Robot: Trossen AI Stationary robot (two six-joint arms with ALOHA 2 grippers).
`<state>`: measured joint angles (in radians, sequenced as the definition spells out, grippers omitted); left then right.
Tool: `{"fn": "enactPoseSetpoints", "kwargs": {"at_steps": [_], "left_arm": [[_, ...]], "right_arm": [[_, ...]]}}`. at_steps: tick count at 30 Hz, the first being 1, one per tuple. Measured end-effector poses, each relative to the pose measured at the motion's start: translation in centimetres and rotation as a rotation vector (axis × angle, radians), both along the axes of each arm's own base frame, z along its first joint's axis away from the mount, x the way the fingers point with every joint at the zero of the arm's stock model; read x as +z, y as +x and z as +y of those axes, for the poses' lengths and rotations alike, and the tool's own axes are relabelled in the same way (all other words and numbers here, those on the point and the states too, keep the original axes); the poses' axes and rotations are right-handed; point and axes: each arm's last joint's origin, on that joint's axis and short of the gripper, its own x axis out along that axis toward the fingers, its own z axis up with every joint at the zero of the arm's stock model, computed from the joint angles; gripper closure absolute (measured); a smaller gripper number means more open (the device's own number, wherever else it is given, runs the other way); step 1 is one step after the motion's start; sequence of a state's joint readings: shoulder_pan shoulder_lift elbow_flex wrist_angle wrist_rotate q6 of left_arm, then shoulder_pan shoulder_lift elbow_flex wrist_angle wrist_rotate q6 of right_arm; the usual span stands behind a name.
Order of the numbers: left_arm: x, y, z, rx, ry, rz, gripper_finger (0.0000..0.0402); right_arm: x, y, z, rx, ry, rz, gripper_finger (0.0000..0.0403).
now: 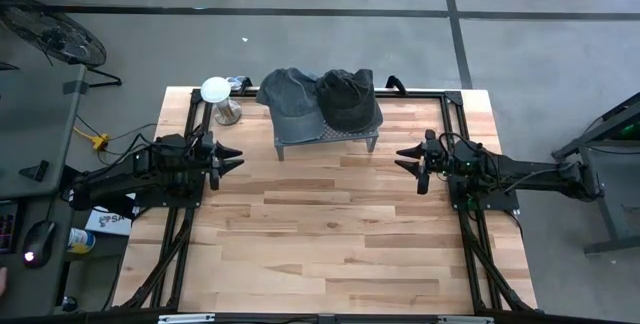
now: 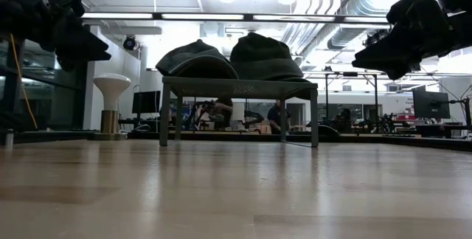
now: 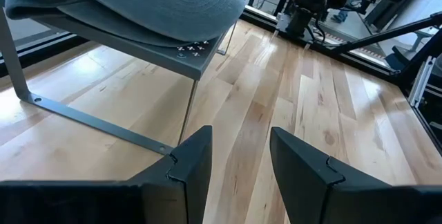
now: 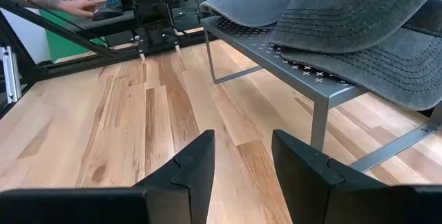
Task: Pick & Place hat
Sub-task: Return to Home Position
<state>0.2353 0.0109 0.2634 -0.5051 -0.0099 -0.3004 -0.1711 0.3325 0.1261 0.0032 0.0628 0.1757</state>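
Observation:
Two caps lie side by side on a small grey metal stand (image 1: 330, 136) at the table's far middle: a blue-grey cap (image 1: 290, 92) on its left half and a darker grey cap (image 1: 348, 97) on its right half, brims pointing toward the near side. In the low view both caps (image 2: 198, 57) (image 2: 264, 56) rest on the stand's top. My left gripper (image 1: 238, 161) is open, left of the stand, above the table. My right gripper (image 1: 398, 154) is open, right of the stand, also in the air. Both point toward the table's middle.
A white mushroom-shaped stand (image 1: 217, 92) sits at the far left corner, beside the metal stand. The bare wooden table (image 1: 330, 234) stretches toward the near edge. A person's hand (image 4: 79, 5) shows beyond the table's left side. Black frame rails (image 1: 470, 244) run along both sides.

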Motion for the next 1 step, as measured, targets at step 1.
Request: {"fn": "enactPoseSetpoints", "kwargs": {"at_steps": [1], "left_arm": [[0.00, 0.00, 0.00, 0.000, 0.000, 0.000, 0.0257]], "right_arm": [[0.00, 0.00, 0.00, 0.000, 0.000, 0.000, 0.0265]]}}
